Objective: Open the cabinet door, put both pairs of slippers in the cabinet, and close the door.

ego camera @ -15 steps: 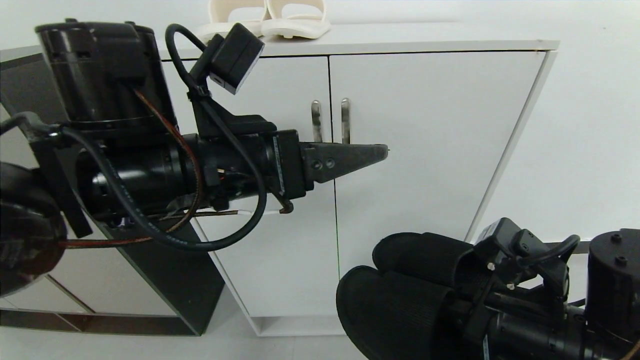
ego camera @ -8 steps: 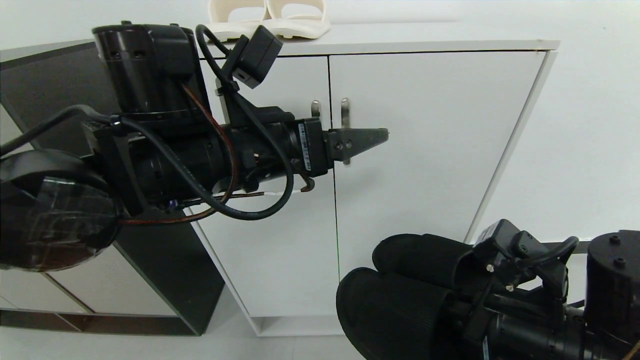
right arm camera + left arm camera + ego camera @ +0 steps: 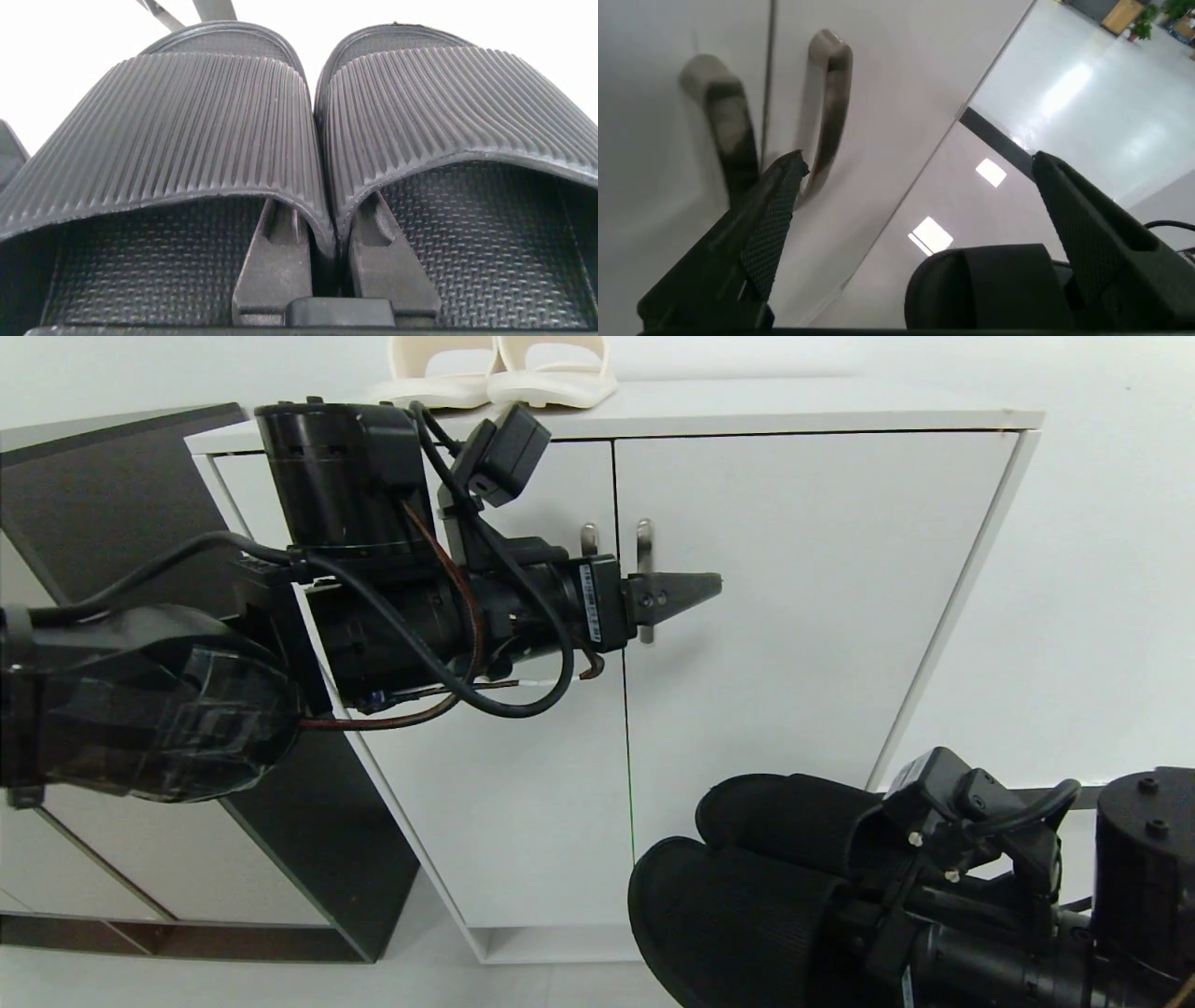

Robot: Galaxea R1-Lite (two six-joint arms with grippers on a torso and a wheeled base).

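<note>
The white cabinet [image 3: 803,616] has both doors closed, with two metal handles [image 3: 644,546] side by side at the middle seam. My left gripper [image 3: 700,586] is open and hovers in front of the right door's handle [image 3: 827,112]; one finger [image 3: 771,233] sits next to that handle. A cream pair of slippers [image 3: 504,373] lies on the cabinet top. My right gripper [image 3: 327,238] is low at the right, shut on the inner edges of a black pair of slippers [image 3: 747,887], which it holds together in the air.
A dark glossy panel unit [image 3: 112,467] stands against the cabinet's left side. A white wall [image 3: 1102,569] lies to the right of the cabinet. Pale floor [image 3: 280,985] runs along the cabinet's base.
My left arm has moved forward toward the doors, and its gripper has stayed at about handle height. The right arm and the black slippers have not moved.
</note>
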